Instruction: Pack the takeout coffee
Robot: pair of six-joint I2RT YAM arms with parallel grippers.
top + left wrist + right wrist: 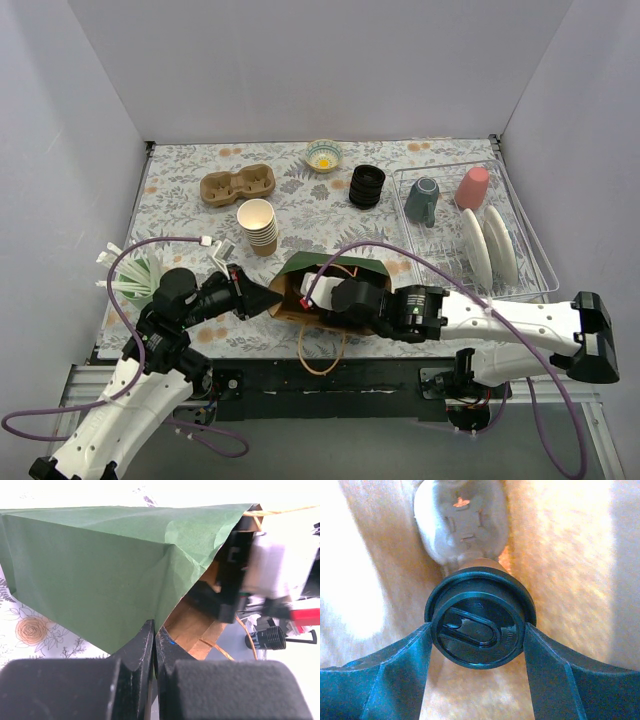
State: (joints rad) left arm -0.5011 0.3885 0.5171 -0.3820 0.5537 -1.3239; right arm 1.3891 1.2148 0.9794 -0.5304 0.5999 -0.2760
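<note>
A paper bag (335, 268), green outside and brown inside, lies at the near middle of the table with its mouth open. My left gripper (250, 292) is shut on the bag's left rim; the left wrist view shows its jaws (154, 630) pinching the green paper (100, 565). My right gripper (335, 298) reaches into the bag. In the right wrist view it (477, 630) is shut on the takeout coffee (470, 605), its fingers pressing both sides of the round black lid. Only a sliver of brown cup shows above the lid.
A pale moulded object (461, 525) lies deeper in the bag beyond the cup. On the table are a stack of lidless cups (259, 226), a stack of black lids (366, 186), a brown cup carrier (237, 185), a small bowl (324, 155) and a dish rack (530, 250).
</note>
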